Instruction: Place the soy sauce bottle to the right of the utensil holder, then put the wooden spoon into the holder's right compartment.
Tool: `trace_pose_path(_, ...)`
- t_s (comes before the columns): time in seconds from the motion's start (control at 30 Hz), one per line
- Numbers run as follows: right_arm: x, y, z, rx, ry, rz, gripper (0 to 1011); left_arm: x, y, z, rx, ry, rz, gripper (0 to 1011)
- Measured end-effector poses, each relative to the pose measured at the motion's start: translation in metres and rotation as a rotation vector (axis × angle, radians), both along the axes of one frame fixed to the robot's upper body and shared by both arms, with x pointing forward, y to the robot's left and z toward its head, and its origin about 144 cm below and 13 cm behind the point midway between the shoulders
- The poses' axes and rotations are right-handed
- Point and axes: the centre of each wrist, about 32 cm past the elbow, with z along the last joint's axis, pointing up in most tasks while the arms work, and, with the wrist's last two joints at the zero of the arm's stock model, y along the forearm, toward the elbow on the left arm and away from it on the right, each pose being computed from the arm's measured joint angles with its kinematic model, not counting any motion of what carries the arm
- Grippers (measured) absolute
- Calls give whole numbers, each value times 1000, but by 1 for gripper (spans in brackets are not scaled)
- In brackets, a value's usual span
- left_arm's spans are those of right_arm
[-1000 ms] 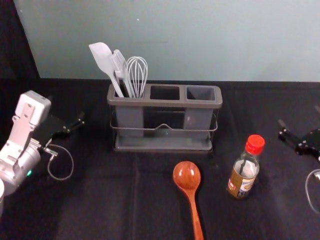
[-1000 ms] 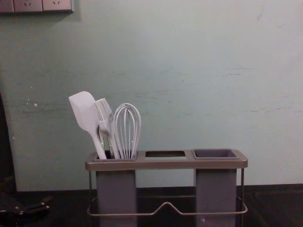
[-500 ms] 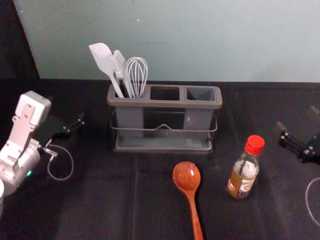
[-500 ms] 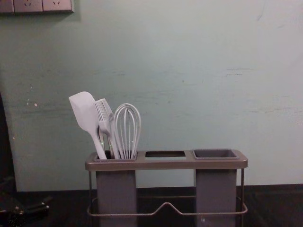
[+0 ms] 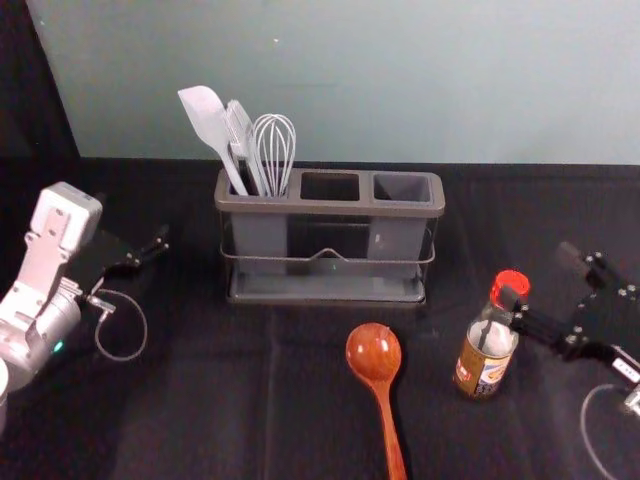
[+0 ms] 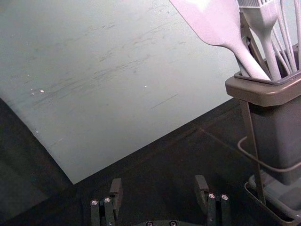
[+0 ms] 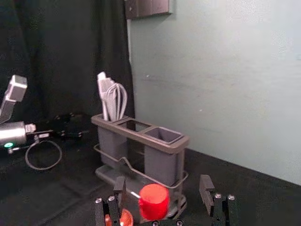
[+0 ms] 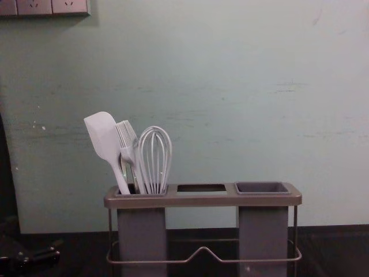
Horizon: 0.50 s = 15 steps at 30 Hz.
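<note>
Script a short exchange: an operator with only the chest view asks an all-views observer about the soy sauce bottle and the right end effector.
Operator: Where is the soy sauce bottle?
Observer: The soy sauce bottle stands in front of the utensil holder, to its right.
Operator: Has the right end effector gripped it?
Observer: No, the right end effector is open beside the red cap, its fingers wide apart.
</note>
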Motion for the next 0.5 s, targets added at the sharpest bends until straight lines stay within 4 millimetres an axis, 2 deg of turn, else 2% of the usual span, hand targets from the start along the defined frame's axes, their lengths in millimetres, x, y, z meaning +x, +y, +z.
trace_pose_path(0.5, 11, 20, -17, -27, 41, -18, 1003, 0, 0, 0, 0, 0, 0, 1005)
